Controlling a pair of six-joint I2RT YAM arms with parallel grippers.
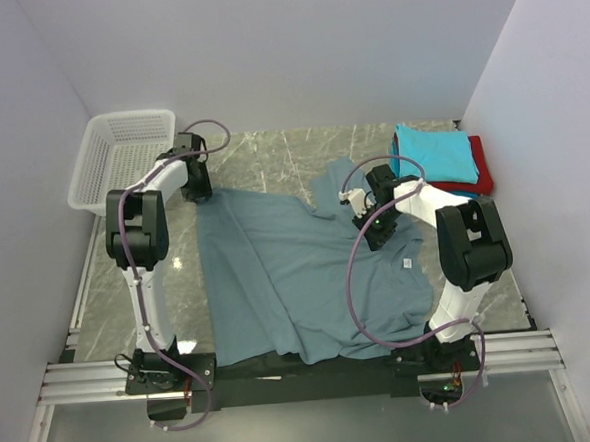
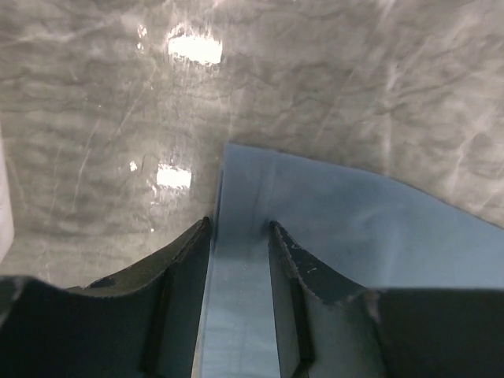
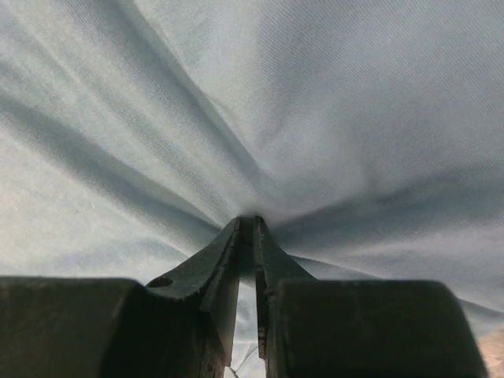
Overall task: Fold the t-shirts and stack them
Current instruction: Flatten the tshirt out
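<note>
Tee: the grey-blue tee (image 1: pixel 299 281) lies open across the middle of the worktop (image 1: pixel 271 157), rumpled, with its lower hem to the left. Its small white label (image 1: pixel 406 263) shows at centre right.
Stack: a turquoise shirt (image 1: pixel 433 152) sits folded on a red shirt (image 1: pixel 480 170), with a blue one beneath, at the upper right of the top view, close to the tee's body.
Basket: the white basket (image 1: pixel 93 188) stands at the upper left and looks empty.
Left end effector (image 2: pixel 240 228): it is down at the tee's upper-left corner. The jaws stand part-way apart with a strip of cloth between them, and whether they bite it cannot be told.
Right end effector (image 3: pixel 248 220): it is clenched on the tee near the collar, right of centre in the top view. Creases fan out from the fingertips.
Done: three shirts appear folded and stacked.
Remaining: the tee shows no fold. It probably needs spreading flat first, then folding and placing on the stack.
Step in hand: judged as taking hold of two points on the tee, to pull it taut or begin a fold.
Risk: if the left corner is not truly caught, it may slip out once the arms move.
</note>
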